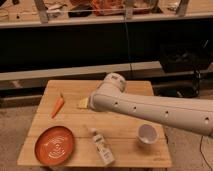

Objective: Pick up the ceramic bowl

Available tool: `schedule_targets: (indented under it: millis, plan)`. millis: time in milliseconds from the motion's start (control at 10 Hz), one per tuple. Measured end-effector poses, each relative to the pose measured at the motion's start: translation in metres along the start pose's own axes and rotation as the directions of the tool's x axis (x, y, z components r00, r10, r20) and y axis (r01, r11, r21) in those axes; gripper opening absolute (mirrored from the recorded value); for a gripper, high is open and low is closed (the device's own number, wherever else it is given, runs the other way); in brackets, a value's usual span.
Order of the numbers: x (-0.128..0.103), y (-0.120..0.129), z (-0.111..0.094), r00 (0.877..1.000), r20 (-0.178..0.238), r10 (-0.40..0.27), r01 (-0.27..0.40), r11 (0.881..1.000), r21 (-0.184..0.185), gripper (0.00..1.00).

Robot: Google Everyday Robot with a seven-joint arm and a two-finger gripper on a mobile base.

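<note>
The ceramic bowl (55,145) lies at the surface's (75,122) near corner, well apart from the arm's elbow (112,85), which hides the released, empty end effector.

No text, brand or number is showing readably anywhere; any print on the bottle (101,146) lying on the table (75,125) is blurring past reading.
</note>
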State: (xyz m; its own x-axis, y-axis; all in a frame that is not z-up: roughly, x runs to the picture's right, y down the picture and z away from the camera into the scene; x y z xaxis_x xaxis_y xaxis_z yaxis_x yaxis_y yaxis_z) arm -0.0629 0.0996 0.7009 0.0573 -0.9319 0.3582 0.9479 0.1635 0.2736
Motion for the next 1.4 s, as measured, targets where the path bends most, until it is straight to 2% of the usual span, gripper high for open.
schedule_targets:
  millis: [400,600,800,1100,1200,1400]
  plan:
    - [-0.005,-0.011,0.012,0.996,0.010,-0.085,0.084,0.996,0.032,0.80]
    - [-0.010,-0.023,0.022,0.989,0.018,-0.145,0.144,0.988,0.052,0.80]
    - [-0.011,-0.026,0.026,0.984,0.022,-0.176,0.174,0.983,0.062,0.80]
    - [-0.017,-0.041,0.040,0.970,0.033,-0.241,0.238,0.968,0.082,0.80]
    - [-0.020,-0.050,0.047,0.963,0.039,-0.265,0.261,0.961,0.092,0.80]
    - [-0.023,-0.053,0.056,0.946,0.050,-0.320,0.314,0.944,0.107,0.80]
